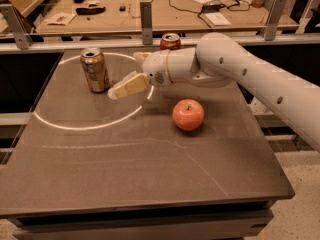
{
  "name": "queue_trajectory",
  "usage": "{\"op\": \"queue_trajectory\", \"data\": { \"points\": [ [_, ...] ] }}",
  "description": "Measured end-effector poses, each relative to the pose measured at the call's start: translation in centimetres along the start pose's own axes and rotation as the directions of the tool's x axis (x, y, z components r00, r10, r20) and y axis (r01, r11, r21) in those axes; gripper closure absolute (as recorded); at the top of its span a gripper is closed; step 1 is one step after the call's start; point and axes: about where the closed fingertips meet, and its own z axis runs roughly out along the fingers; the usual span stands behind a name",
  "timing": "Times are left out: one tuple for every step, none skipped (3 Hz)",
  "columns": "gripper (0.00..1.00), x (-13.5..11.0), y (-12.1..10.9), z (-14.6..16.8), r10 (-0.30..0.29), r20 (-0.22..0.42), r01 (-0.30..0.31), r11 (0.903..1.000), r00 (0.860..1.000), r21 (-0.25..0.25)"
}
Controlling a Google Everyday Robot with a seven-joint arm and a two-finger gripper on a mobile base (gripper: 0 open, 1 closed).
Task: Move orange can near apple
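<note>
In the upper left of the frame the orange can (95, 70) stands upright on the table (125, 184), inside a white ring (65, 126) marked on its top. Just to its right hangs the gripper (124, 75), its pale fingers (129, 86) spread apart and holding nothing, close to the can without touching it. Further right, a red can (170, 40) stands at the back edge, and the apple (188, 114) sits right of centre, well apart from the orange can.

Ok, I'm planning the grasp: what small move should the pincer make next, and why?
Probably ease the pincer toward the orange can: it hovers close beside that can, not yet around it, and the apple sits well apart.
</note>
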Motion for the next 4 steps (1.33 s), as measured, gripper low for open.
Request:
{"op": "queue_trajectory", "data": {
  "points": [
    [0.0,0.2,-1.0,1.2,-0.025,0.011,0.025,0.9996,1.0,-0.009],
    [0.0,0.3,-2.0,2.6,-0.021,-0.024,0.021,0.9996,0.999,0.02],
    [0.0,0.1,-2.2,3.9,0.006,-0.044,-0.004,0.9994,0.999,0.035],
    [0.0,-0.4,-2.2,5.3,0.025,-0.041,-0.024,0.9992,0.999,0.031]
  ]
}}
